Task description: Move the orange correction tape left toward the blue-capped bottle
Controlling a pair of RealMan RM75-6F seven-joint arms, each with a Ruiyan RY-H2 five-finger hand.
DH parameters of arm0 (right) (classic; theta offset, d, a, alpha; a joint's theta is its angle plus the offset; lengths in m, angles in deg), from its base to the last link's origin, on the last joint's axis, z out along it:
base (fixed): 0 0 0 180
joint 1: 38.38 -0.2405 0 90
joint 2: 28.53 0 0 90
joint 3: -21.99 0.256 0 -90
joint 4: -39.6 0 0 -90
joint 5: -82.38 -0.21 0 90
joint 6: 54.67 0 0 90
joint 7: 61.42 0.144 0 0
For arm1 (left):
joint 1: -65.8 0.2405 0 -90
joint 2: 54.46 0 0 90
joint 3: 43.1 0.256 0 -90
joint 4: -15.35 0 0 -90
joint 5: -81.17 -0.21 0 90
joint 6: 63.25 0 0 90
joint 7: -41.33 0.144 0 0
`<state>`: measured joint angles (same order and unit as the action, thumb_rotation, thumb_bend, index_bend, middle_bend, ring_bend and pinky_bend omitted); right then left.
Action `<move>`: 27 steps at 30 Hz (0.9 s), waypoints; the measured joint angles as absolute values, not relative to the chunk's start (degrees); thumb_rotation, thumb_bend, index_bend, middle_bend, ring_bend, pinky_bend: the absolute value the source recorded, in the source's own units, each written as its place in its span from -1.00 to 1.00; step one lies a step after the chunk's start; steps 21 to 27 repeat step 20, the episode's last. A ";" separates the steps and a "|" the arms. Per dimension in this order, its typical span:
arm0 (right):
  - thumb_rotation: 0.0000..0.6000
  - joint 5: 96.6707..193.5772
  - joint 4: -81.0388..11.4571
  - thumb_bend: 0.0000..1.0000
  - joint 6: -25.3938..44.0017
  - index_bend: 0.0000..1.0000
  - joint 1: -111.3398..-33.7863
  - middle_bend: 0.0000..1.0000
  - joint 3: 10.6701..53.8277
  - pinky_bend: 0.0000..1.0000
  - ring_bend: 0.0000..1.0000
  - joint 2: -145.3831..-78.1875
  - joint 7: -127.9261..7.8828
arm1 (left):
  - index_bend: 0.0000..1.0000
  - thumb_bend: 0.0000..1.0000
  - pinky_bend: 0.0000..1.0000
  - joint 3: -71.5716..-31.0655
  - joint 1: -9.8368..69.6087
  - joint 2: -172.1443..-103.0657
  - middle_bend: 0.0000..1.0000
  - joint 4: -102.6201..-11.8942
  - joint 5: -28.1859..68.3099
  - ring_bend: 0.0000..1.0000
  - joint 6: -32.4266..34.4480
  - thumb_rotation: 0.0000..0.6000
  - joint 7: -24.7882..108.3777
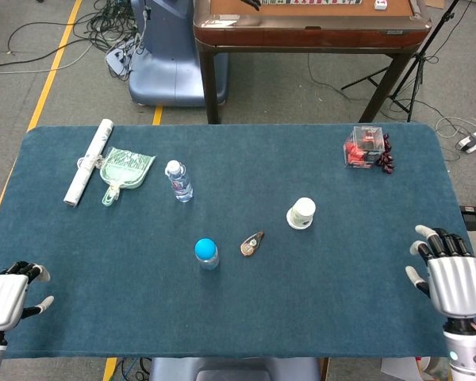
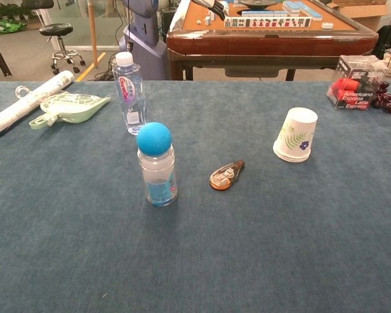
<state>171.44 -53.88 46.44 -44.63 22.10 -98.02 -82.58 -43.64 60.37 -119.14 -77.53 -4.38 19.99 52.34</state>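
Orange correction tape (image 2: 225,176) is left lying near the blue-capped bottle (image 2: 156,164); left hand (image 1: 3,296) and right hand (image 1: 452,276) are kept empty, fingers apart.

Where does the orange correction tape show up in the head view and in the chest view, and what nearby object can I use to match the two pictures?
Head view: the orange correction tape lies near the middle of the table, just right of the blue-capped bottle.
Chest view: the tape sits centre frame, again right of the bottle, apart from it.
Shared landmark: the paper cup, standing upside down, beyond and right of the tape in both.
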 measured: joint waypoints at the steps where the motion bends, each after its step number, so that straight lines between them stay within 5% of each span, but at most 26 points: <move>1: 1.00 171.23 -53.64 -1.00 46.77 0.06 -44.11 -0.38 22.17 -0.33 -0.51 -98.09 -81.60 | 0.03 -0.96 0.02 -43.70 60.39 -119.19 -0.03 -77.48 -4.28 -0.33 20.02 1.00 52.43; 27: 1.00 166.50 -53.07 -1.00 42.52 0.00 -41.23 -0.44 25.87 -0.36 -0.56 -94.88 -73.21 | 0.05 -0.96 0.02 -44.18 59.69 -120.55 -0.04 -76.54 -2.51 -0.32 18.19 1.00 53.11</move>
